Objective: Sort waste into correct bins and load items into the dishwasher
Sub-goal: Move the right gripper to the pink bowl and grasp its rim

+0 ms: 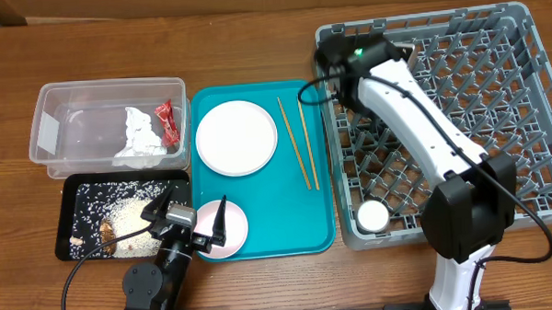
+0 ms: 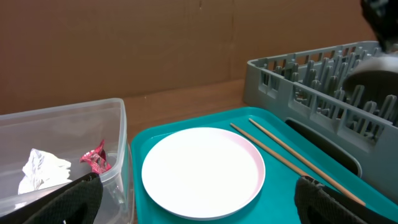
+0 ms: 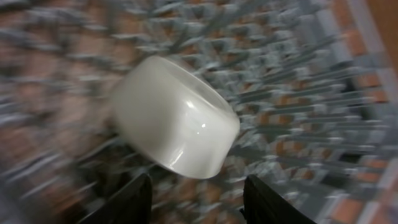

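Note:
The clear tub (image 1: pixel 62 98) holds the white napkin (image 1: pixel 139 137) and the red wrapper (image 1: pixel 167 122). The black tray (image 1: pixel 71 213) holds rice scraps (image 1: pixel 131 213). The large white plate (image 1: pixel 236 136), two chopsticks (image 1: pixel 298 140) and the smaller pinkish plate (image 1: pixel 234 232) lie on the teal tray (image 1: pixel 269 220). My left gripper (image 1: pixel 188 215) hangs open and empty over the small plate's left edge; its wrist view shows the large plate (image 2: pixel 202 171) ahead. My right gripper (image 1: pixel 335 56) is open over the grey rack's (image 1: pixel 495 92) far left corner. The grey-white bowl (image 3: pixel 174 121) lies tilted just beyond its fingers (image 3: pixel 198 193). A white cup (image 1: pixel 372 216) sits in the rack's near left corner.
The wooden table (image 1: pixel 254 45) borders everything. In the left wrist view, the tub (image 2: pixel 74 118) with the wrapper (image 2: pixel 94 158) and napkin (image 2: pixel 43 169) is left, the chopsticks (image 2: pixel 292 155) and the rack wall (image 2: pixel 311 81) right. The right wrist view is motion-blurred.

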Robot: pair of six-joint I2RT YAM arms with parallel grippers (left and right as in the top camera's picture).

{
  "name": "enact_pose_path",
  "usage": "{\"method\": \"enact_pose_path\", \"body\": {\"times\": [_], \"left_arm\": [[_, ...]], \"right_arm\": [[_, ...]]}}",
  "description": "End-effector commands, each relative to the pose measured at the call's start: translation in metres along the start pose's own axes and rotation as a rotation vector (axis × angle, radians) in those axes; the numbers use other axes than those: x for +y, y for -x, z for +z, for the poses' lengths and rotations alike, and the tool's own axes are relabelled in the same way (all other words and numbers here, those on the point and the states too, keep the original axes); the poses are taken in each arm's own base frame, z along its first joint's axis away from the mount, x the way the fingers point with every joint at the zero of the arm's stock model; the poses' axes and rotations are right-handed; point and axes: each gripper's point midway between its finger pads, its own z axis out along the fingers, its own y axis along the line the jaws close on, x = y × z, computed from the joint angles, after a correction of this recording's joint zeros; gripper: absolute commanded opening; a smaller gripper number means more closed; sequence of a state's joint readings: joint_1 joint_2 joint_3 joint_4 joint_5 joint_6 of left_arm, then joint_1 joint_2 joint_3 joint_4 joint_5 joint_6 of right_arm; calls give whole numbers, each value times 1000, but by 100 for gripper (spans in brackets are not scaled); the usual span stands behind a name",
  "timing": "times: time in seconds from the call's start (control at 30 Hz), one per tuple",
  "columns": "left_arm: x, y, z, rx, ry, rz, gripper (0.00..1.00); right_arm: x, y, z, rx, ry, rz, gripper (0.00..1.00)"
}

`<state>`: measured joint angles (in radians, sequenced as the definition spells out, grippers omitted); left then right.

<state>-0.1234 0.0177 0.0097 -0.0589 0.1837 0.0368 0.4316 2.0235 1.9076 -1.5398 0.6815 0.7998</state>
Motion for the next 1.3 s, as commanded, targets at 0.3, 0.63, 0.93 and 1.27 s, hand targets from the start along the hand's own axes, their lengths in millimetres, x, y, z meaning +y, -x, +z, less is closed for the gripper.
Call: {"method": "enact_pose_path", "body": {"times": [0.3,0.63,0.93,1.27], "left_arm": [[0,-1,0,-2,-1,9,100],[0,-1,0,-2,-1,9,100],[0,-1,0,-2,-1,9,100],[0,-1,0,-2,-1,9,100]], "right_arm": [[94,-40,-86,303,678,-192,53],[150,-162,-125,417,805,-530,57],[187,-258,-118,673,1051,-619,51],[192,-301,-110,644,986,-662,49]]}}
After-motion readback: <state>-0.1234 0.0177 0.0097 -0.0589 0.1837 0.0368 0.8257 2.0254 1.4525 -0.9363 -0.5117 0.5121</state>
